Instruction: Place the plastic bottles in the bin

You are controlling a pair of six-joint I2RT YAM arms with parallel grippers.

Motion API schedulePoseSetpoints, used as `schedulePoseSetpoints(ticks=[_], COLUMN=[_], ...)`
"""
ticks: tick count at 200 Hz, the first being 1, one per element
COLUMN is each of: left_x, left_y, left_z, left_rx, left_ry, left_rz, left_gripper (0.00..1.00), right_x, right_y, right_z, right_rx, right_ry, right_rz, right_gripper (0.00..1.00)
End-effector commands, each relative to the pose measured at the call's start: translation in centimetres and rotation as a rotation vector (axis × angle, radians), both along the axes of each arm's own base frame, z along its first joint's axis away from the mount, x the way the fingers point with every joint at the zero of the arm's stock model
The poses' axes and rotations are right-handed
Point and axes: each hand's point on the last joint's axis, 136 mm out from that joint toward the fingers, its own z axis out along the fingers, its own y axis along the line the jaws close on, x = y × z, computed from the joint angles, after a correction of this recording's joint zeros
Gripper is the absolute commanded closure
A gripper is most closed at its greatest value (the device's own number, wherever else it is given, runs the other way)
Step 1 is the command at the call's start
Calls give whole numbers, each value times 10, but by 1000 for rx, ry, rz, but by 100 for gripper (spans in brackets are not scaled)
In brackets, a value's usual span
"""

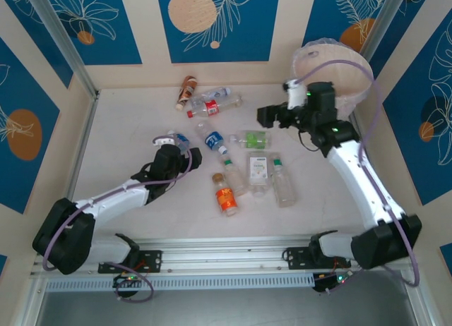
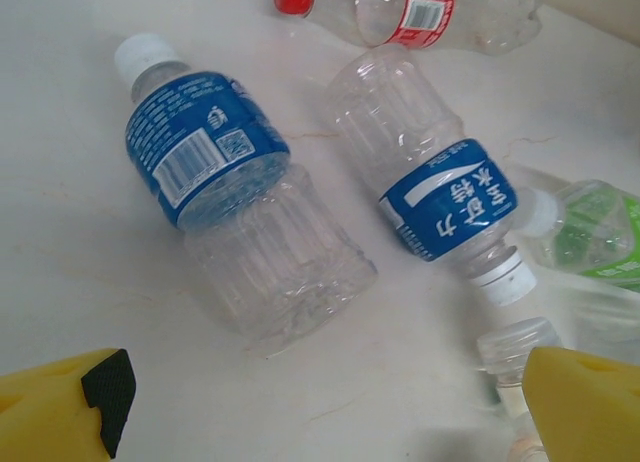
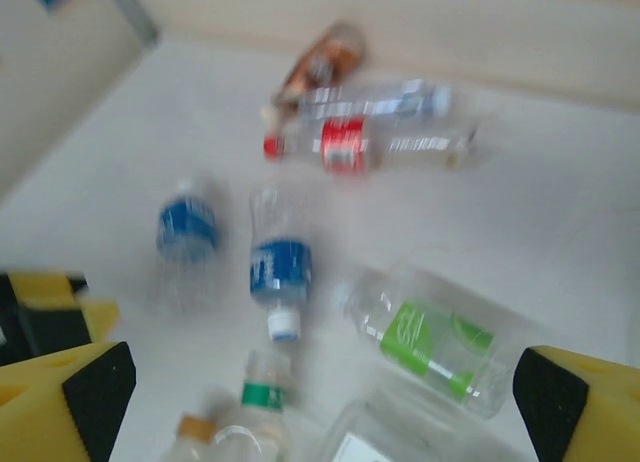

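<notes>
Lying sideways, a blue-label bottle (image 2: 225, 187) is resting just ahead of the left gripper (image 2: 320, 407), jaws spread and empty; its arm (image 1: 120, 192) is stretching low and forward.

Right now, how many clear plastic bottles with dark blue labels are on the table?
2: first bottle just ahead of the left end effector; second bottle right of it, mid-table. Others may be hidden.

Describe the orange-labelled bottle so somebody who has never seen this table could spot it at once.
On the white table, find the plastic bottles lying around its middle. The orange-labelled bottle is the one nearest the table's near edge. Its bright orange label sets it apart from the green-capped clear bottles beside it.
</notes>
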Motion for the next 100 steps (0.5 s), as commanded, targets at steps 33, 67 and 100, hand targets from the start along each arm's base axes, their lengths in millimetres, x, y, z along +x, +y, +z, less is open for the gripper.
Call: schedulePoseSetpoints(ticks=[33, 67, 100], left_x=[1, -1, -4], left_y=[14, 22, 28], left_z=[4, 4, 4], left_rx=[-6, -4, -7], left_ry=[4, -5, -12], left_rz=[67, 90, 107], left_gripper=[0, 0, 0], right_x=[18, 37, 50], right_y=[19, 19, 23], right_z=[-105, -142, -168], right_rx=[-397, -465, -542], right_ry=[117, 130, 128], right_rz=[339, 481, 598], right_gripper=[1, 0, 3])
